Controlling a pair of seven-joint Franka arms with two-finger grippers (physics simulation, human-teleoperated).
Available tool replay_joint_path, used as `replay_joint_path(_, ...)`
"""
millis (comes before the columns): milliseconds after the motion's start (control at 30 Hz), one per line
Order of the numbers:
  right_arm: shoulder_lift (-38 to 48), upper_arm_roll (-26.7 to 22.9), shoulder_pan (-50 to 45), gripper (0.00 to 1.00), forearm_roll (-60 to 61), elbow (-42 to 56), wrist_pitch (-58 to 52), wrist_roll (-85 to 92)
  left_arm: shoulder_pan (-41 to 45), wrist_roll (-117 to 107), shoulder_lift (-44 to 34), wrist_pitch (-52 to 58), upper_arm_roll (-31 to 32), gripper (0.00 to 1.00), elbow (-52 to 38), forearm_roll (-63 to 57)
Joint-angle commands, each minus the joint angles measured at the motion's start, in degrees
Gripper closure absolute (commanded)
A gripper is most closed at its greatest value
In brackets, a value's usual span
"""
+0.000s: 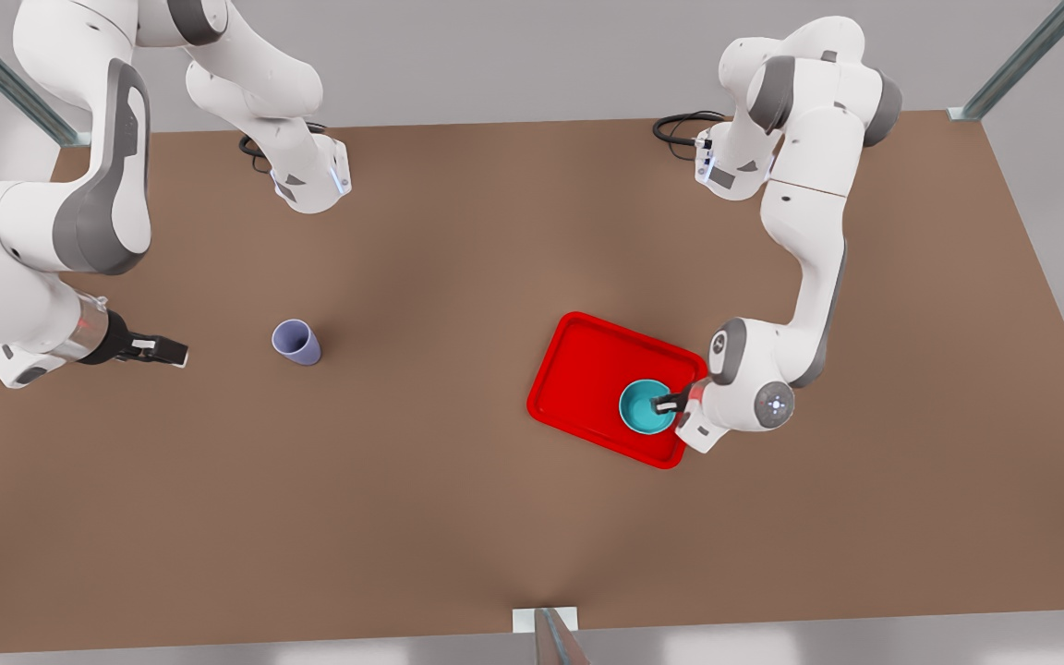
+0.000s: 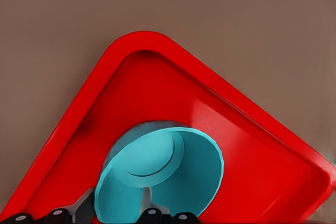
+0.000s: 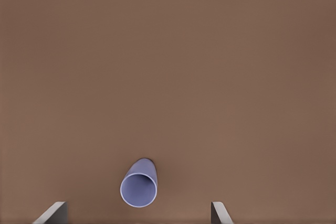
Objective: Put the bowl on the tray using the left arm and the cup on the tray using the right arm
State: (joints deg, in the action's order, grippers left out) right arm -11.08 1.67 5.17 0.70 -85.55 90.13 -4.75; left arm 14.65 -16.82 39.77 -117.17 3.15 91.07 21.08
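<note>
The teal bowl [image 1: 645, 407] sits upright in the red tray [image 1: 587, 369], near the tray corner closest to my left arm. My left gripper [image 1: 668, 404] is at the front view's right and is partly open around the bowl's rim. In the left wrist view one finger [image 2: 147, 202] is inside the bowl [image 2: 173, 171] and the other is outside it, over the tray [image 2: 157, 87]. The lavender cup [image 1: 296, 342] stands on the table at the front view's left. My right gripper [image 1: 176, 352] is open, level with the cup and a short way from it. The cup [image 3: 138, 188] lies ahead between its spread fingers [image 3: 52, 213].
The brown table [image 1: 458, 536] is bare between cup and tray. Both arm bases and black cables [image 1: 680, 125] stand at the far edge. Metal frame posts [image 1: 550, 637] rise at the near edge and far corners.
</note>
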Motion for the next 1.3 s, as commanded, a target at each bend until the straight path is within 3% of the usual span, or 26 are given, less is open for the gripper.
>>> replay_joint_path(0,0.0,0.0,0.0,0.0,0.0,-0.1,0.0,0.0,-0.1,-0.2,-0.1,0.1,0.0,0.0,0.0,-2.3)
replay_joint_path(200,0.0,-0.1,0.0,0.0,0.0,-0.1,0.0,0.0,-1.5,0.7,-3.7,1.7,-1.0,0.0,-7.1,-19.1)
replay_joint_path(233,0.0,-0.1,0.0,0.0,0.0,-0.1,0.0,0.0,-1.5,1.0,-5.0,6.0,-2.4,0.0,-9.3,-21.5)
replay_joint_path(267,0.0,0.0,0.2,0.0,0.0,-0.1,0.0,0.0,-1.6,6.1,-7.8,17.1,-3.3,0.0,-13.2,-21.6)
replay_joint_path(333,0.0,0.0,0.2,0.0,0.0,-0.1,0.0,0.0,-1.9,14.2,-15.9,30.8,-5.6,0.0,-13.5,-21.1)
replay_joint_path(433,0.0,0.0,0.2,0.0,0.0,-0.1,0.0,0.0,-1.9,16.1,-22.7,38.3,-5.8,0.0,-13.4,-20.8)
replay_joint_path(633,-1.5,0.3,-0.6,0.0,0.1,-1.8,2.2,-0.2,-5.7,23.7,-20.3,37.0,-6.0,0.0,-13.3,-16.4)
replay_joint_path(767,4.3,2.1,-0.8,0.0,0.1,-16.5,10.2,-0.6,-5.7,23.7,-20.3,37.0,-6.0,0.0,-13.3,-16.4)
replay_joint_path(967,4.2,2.1,-0.7,0.0,-0.1,-25.6,15.6,-0.6,-5.7,23.6,-19.9,36.7,-6.0,0.0,-13.3,-16.3)
replay_joint_path(1133,11.5,2.5,-1.0,0.0,-0.1,-39.4,22.2,-0.7,-5.7,23.6,-19.7,36.6,-6.0,0.0,-13.3,-16.3)
replay_joint_path(1267,12.0,2.5,-1.1,0.0,-0.1,-41.7,21.9,-0.9,-5.7,23.5,-20.0,36.7,-6.0,0.0,-13.4,-16.3)
